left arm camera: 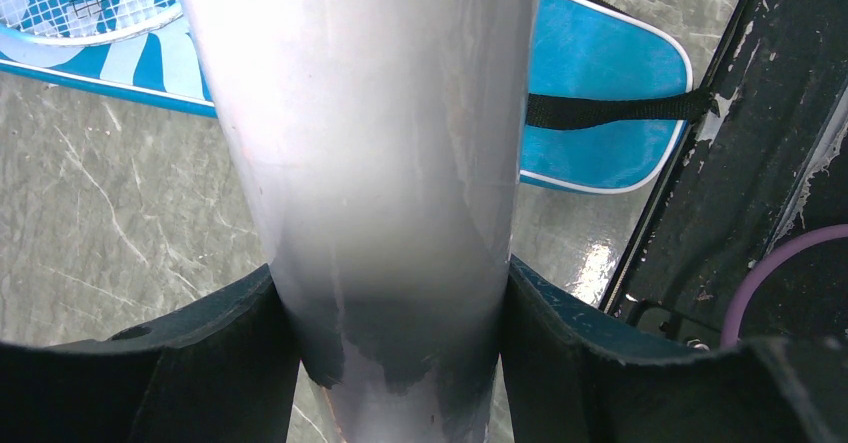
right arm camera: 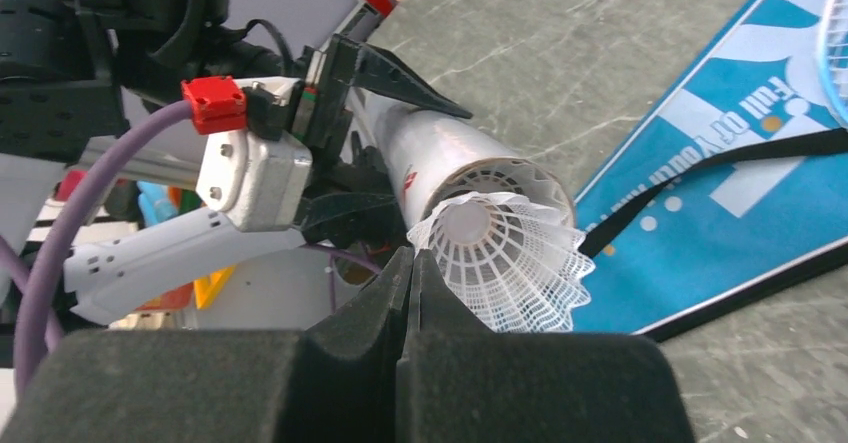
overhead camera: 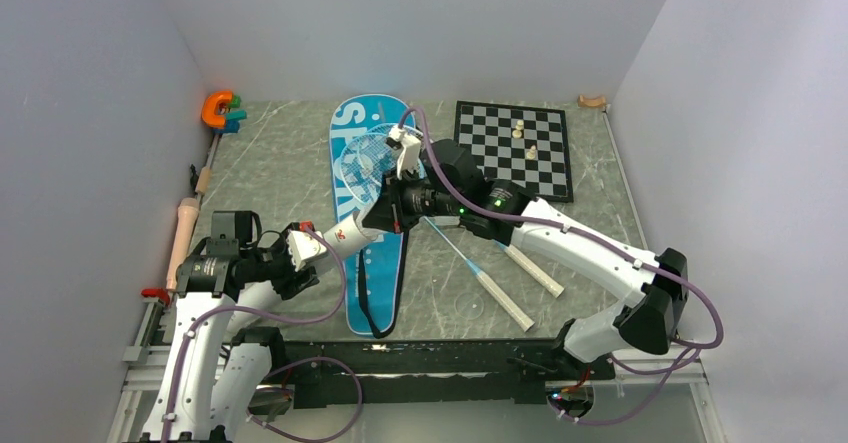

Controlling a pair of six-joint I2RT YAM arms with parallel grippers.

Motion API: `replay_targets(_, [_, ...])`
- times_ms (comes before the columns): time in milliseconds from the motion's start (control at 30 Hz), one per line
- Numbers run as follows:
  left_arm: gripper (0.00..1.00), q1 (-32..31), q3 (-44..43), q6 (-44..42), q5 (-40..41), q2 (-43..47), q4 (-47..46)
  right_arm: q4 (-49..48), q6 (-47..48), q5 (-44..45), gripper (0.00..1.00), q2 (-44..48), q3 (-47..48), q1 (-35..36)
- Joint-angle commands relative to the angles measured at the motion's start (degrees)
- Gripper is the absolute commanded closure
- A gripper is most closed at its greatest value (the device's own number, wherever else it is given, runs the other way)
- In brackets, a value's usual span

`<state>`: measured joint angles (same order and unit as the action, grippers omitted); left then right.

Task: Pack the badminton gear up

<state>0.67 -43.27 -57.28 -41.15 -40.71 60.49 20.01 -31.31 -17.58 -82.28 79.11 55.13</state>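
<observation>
While the left end effector (left arm camera: 390, 308) clamps the tube (right arm camera: 450, 148) over the bag (right arm camera: 700, 233), the right end effector (right arm camera: 410, 263), pinching a shuttlecock (right arm camera: 500, 253) at its mouth, should next push it straight in.

Blurred tube (left arm camera: 380, 163), top beyond frame

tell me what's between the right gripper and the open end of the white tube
A white shuttlecock, pinched by the right gripper, sits at the mouth of the white tube that the left gripper clamps. The right wrist view shows it.
</observation>
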Motion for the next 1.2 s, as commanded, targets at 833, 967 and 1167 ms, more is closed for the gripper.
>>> replay_targets(833, [0.53, -0.14, -3.20, 0.44, -4.27, 0.37, -0.07, -4.26, -1.18, -0.66, 0.18, 4.78, -8.46, -7.13])
replay_targets(967, [0.53, -0.22, -3.50, 0.53, -4.46, 0.44, 0.06, -4.66, -1.20, -0.58, 0.20, 2.87, -8.19, -6.38])
replay_targets(1167, [0.53, -0.23, -4.45, 0.59, -5.00, 0.52, 0.75, -4.64, -0.89, 0.48, 0.24, -0.79, -7.19, -4.45])
